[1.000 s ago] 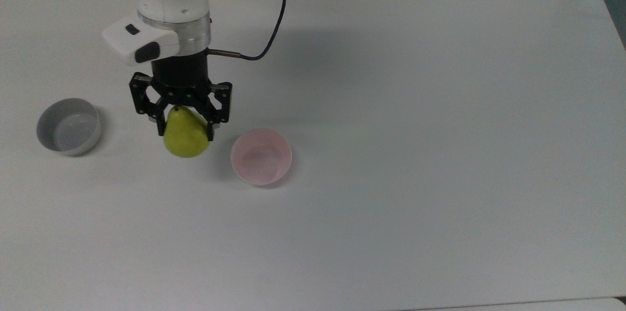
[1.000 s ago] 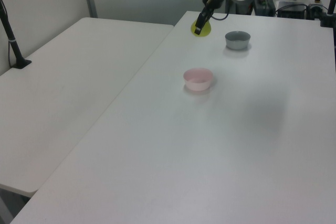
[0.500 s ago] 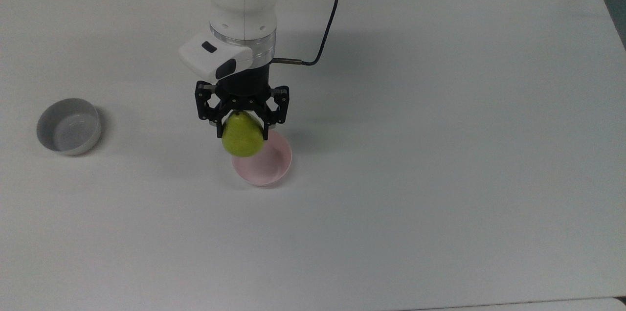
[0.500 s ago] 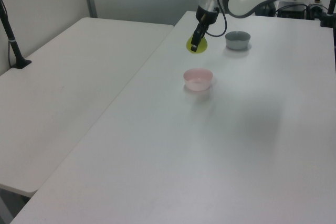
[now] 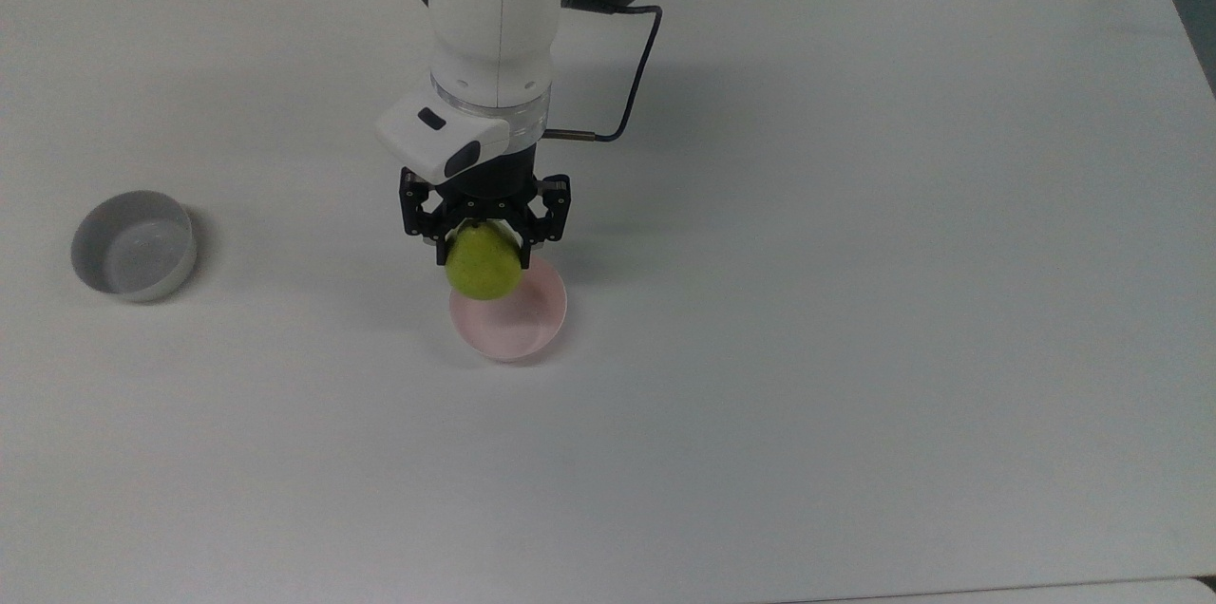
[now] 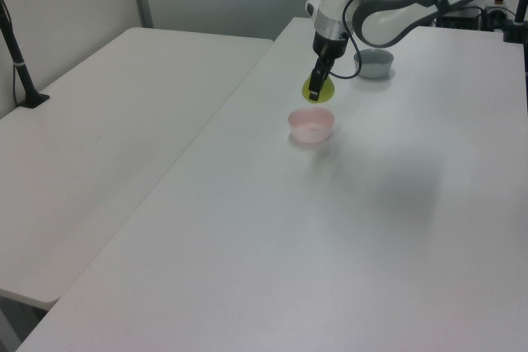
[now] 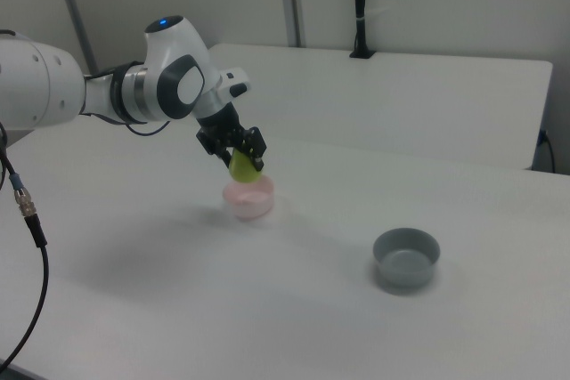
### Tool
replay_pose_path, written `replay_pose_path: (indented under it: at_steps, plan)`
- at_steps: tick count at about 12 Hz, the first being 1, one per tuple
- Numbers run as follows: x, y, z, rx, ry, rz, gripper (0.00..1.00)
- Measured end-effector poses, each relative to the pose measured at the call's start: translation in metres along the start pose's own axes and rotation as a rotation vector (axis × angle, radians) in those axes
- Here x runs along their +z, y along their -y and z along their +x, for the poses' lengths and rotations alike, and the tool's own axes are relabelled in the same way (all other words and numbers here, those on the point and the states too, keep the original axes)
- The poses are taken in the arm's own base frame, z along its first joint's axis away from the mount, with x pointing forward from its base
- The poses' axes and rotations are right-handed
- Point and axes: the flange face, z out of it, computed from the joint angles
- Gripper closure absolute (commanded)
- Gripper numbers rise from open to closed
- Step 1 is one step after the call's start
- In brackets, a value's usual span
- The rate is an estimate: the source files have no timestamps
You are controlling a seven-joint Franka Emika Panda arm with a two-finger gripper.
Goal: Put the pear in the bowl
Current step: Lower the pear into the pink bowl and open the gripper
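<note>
Hand point(image 5: 484, 248) clenched on pear point(image 5: 484, 264), shifted from beside bowl point(image 5: 518, 324) to above its far rim. Carry nearly done; lowering and release remaining. Grey bowl point(image 5: 133, 246) well apart.

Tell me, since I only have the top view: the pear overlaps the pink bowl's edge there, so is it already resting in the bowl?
Observer: No. In the left view the pear hangs above the pink bowl, apart from its rim.
Operator: Is the gripper holding it?
Observer: Yes. In the right view the gripper is shut on the pear, which hangs below it.
Operator: Is it lined up over the bowl?
Observer: Not fully. In the left view the pear sits above and behind the bowl, toward the grey bowl.
</note>
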Motion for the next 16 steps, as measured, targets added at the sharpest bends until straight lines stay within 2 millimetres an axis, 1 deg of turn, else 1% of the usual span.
replay_pose_path:
  at_steps: [2,6,8,9,12,13,14,15,16]
  plan:
    - [0.009,0.005,-0.003,-0.006,0.004,0.003,0.62]
    - [0.028,0.01,-0.001,-0.022,-0.036,0.002,0.62]
    - [0.039,0.013,-0.002,-0.04,-0.039,-0.007,0.6]
    - [0.042,0.015,-0.001,-0.046,-0.042,-0.007,0.57]
    - [0.048,0.018,-0.002,-0.056,-0.041,-0.009,0.56]
    - [0.052,0.021,-0.003,-0.066,-0.037,-0.013,0.53]
    - [0.054,0.025,-0.003,-0.076,-0.034,-0.014,0.48]
    - [0.056,0.03,-0.003,-0.083,-0.038,-0.012,0.41]
    - [0.057,0.032,-0.002,-0.087,-0.046,-0.01,0.29]
